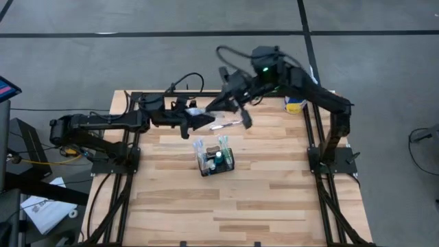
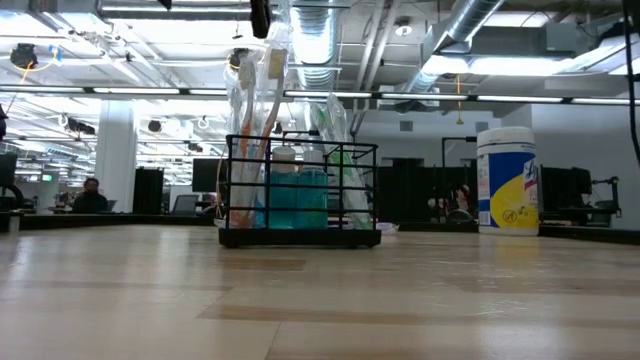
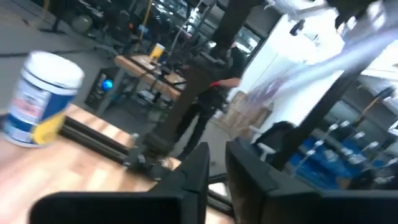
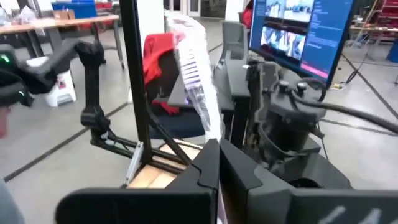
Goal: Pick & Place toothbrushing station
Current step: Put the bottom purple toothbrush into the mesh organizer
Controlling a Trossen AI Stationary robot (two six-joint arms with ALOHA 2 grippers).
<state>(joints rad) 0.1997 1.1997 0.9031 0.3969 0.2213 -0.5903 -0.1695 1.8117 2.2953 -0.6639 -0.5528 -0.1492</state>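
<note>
The black wire-mesh organiser basket [image 1: 216, 162] stands on its base at the middle of the table, with toothbrushes and a blue bottle upright in it; the low view shows it too [image 2: 300, 195]. My right gripper [image 1: 241, 120] is above the far part of the table, shut on a clear plastic package [image 1: 223, 125] that reaches toward my left gripper [image 1: 204, 122]. My left gripper [image 3: 217, 169] faces the package [image 3: 373, 43] with a narrow gap between its fingers and nothing in it. My right gripper pinches one end of the clear package [image 4: 210, 132] between its two fingers [image 4: 199, 168]. The rest of the package [image 4: 194, 81] sticks out past the fingertips. It is lifted clear of the table and points toward the table's left side.
A white-and-yellow wipes tub [image 1: 295, 104] stands at the table's far right corner; it also shows in the low view [image 2: 508, 180] and the left wrist view [image 3: 40, 99]. Bare wood lies in front of the basket toward the near edge [image 1: 226, 213].
</note>
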